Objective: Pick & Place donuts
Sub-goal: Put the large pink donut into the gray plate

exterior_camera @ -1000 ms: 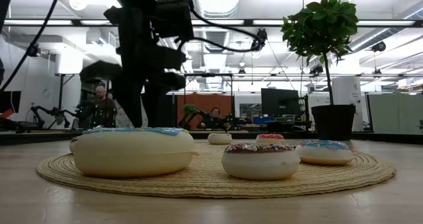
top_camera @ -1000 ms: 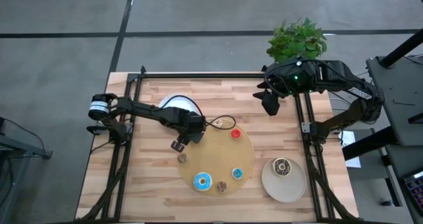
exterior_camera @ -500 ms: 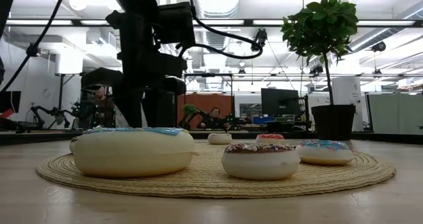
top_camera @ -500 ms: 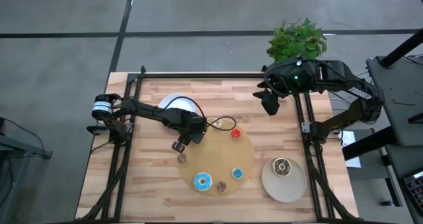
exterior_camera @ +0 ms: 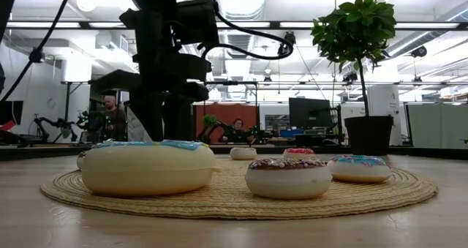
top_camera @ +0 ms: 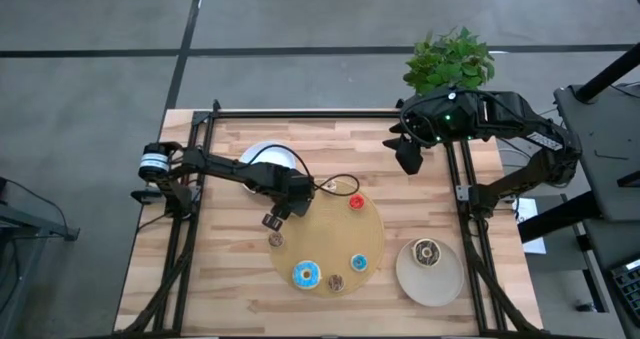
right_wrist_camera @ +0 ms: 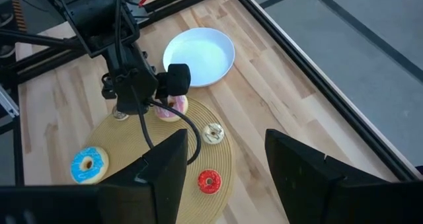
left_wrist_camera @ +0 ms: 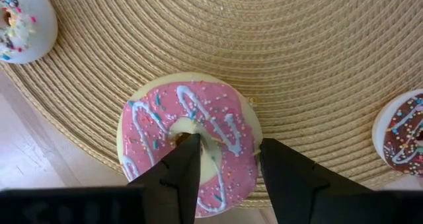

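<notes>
A pink-iced donut (left_wrist_camera: 188,138) lies on the round woven mat (left_wrist_camera: 277,45) close to its left rim, and my left gripper (left_wrist_camera: 227,145) stands over it, pointing down and part open around its ring. The high view hides this donut under the left gripper (top_camera: 283,208). Other donuts rest on the mat: a red one (top_camera: 355,203), a blue one (top_camera: 306,274), and a small blue one (top_camera: 358,263). A brown donut (top_camera: 427,251) lies on the beige plate (top_camera: 440,289). My right gripper (top_camera: 408,159) hangs open, high above the table's far right. My left gripper has one finger (left_wrist_camera: 185,161) in the pink donut's hole and the other finger (left_wrist_camera: 281,168) outside its rim, so that one side of the ring (left_wrist_camera: 231,141) sits between them. The fingers come from above, pointing down. The donut lies flat on the mat.
A white plate (top_camera: 262,157) sits behind the left arm. A small brown donut (top_camera: 275,239) lies on the mat close to its rim. A cable loop (top_camera: 338,185) hangs over the mat's far part. A potted plant (top_camera: 448,61) stands beyond the far edge.
</notes>
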`<act>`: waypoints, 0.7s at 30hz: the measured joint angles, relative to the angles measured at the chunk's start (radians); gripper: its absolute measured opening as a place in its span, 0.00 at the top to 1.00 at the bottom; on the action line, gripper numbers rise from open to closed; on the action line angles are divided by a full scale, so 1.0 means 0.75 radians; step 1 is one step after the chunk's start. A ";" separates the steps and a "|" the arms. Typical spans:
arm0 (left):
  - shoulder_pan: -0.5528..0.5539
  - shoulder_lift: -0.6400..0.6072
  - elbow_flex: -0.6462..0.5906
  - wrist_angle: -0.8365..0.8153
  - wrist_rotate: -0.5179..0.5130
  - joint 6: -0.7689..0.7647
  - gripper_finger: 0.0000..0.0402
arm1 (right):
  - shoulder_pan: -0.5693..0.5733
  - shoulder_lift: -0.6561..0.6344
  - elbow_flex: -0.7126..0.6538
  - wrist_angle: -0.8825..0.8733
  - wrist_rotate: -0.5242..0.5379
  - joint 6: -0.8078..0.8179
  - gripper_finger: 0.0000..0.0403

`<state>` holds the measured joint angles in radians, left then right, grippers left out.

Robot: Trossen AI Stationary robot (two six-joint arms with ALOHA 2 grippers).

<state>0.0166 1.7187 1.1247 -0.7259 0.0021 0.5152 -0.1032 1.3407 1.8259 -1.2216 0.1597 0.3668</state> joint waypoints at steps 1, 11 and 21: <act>0.001 0.000 -0.002 0.001 0.000 0.000 0.68 | 0.000 0.000 0.000 0.000 0.000 0.000 0.52; 0.001 0.004 -0.043 0.003 0.005 0.000 0.68 | 0.000 0.000 -0.001 -0.002 0.000 -0.001 0.52; 0.002 0.004 -0.048 0.024 0.020 0.006 0.68 | 0.000 -0.001 -0.001 -0.001 -0.001 -0.001 0.52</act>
<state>0.0177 1.7218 1.0885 -0.7081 0.0170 0.5194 -0.1032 1.3401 1.8252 -1.2226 0.1593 0.3664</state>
